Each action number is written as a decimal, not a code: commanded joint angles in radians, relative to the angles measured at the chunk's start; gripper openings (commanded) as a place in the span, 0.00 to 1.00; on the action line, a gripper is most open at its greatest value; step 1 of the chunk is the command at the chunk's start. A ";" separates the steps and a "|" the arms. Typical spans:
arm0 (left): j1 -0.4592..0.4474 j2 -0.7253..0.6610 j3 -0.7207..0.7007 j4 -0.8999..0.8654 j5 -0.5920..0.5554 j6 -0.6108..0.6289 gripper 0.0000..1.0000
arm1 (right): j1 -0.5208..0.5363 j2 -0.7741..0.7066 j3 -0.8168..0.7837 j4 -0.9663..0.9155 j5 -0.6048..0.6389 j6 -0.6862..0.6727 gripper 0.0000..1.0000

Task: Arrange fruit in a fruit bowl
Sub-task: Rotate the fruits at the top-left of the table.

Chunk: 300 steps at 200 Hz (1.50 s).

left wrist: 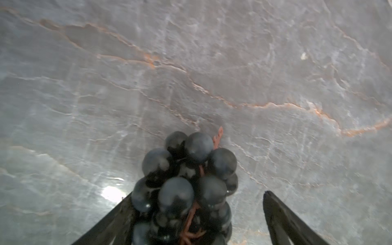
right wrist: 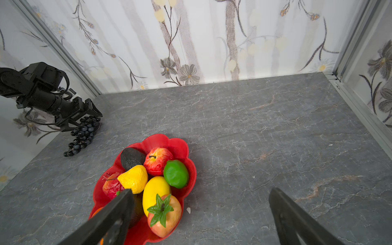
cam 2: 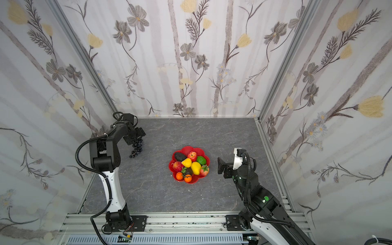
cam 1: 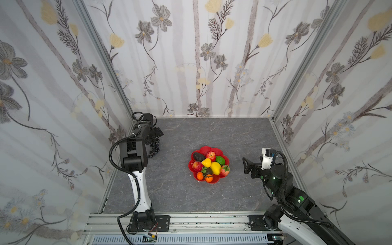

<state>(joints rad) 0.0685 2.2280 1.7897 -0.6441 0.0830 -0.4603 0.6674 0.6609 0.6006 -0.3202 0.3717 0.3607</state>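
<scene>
Grapes [cam 1: 154, 148] lie on the grey table [cam 1: 212, 131], well apart from the red fruit bowl [cam 1: 203, 148]. We think they are the last fruit left out, since the apple [cam 1: 210, 155], lime [cam 1: 220, 160], avocado [cam 1: 198, 157] and the rest sit in the bowl. Our left gripper [cam 1: 157, 135] reaches around one end of the bunch but is not squeezing: one finger touches, the other stands apart. Our right gripper [cam 1: 247, 166] waits wide open and empty beside the bowl, out of the way.
</scene>
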 commanded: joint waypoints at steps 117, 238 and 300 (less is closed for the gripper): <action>-0.202 -0.070 -0.110 0.063 0.256 0.174 0.72 | -0.079 0.472 0.302 0.042 -0.217 0.036 0.97; -0.138 -0.761 -0.785 0.480 0.021 -0.122 0.76 | 0.050 1.273 0.983 -0.046 -0.742 -0.138 0.73; -0.124 -1.185 -1.182 0.593 -0.086 -0.167 0.78 | 0.097 1.620 1.350 -0.214 -0.811 -0.246 0.49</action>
<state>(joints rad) -0.0574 1.1446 0.6891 -0.1383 0.0673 -0.5930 0.7532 2.1952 1.8618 -0.4538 -0.3946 0.1890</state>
